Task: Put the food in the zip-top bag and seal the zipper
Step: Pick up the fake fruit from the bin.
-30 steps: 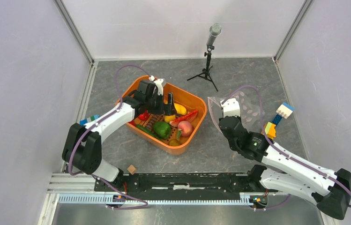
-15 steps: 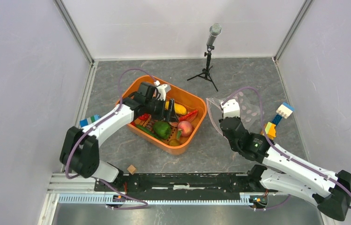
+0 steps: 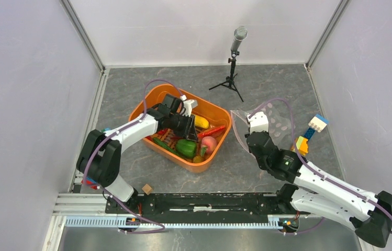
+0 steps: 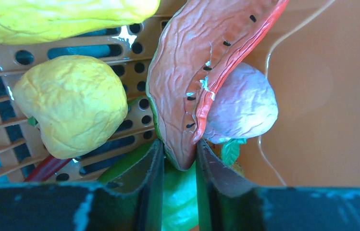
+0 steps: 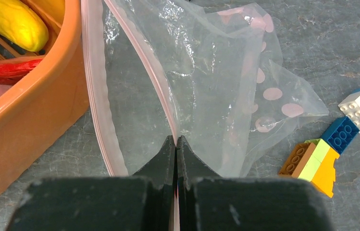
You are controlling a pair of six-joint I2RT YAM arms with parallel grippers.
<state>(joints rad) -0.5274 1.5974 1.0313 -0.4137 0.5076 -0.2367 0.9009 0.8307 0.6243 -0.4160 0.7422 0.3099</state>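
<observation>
The orange basket (image 3: 213, 110) holds the food: a green pepper (image 3: 186, 148), a pinkish fruit (image 3: 209, 144), a yellow piece (image 3: 202, 121) and a red slice (image 3: 212, 130). My left gripper (image 4: 179, 155) reaches into the basket and is shut on the pointed tip of that red slice (image 4: 192, 82), which has black seeds and a green rim. A lumpy yellow fruit (image 4: 72, 103) lies beside it. The clear dotted zip-top bag (image 5: 206, 72) lies right of the basket with its mouth gaping. My right gripper (image 5: 176, 140) is shut on the upper lip of the zipper (image 5: 144, 62).
A microphone on a small tripod (image 3: 233, 63) stands behind the basket. Coloured building blocks (image 3: 309, 133) lie right of the bag, close to its corner (image 5: 322, 159). A small wooden cube (image 3: 147, 189) sits near the front rail. Walls close in on both sides.
My left gripper pushed further toward the front and down into the basket and closed from wide open onto the red slice. The right arm and the bag stayed put.
</observation>
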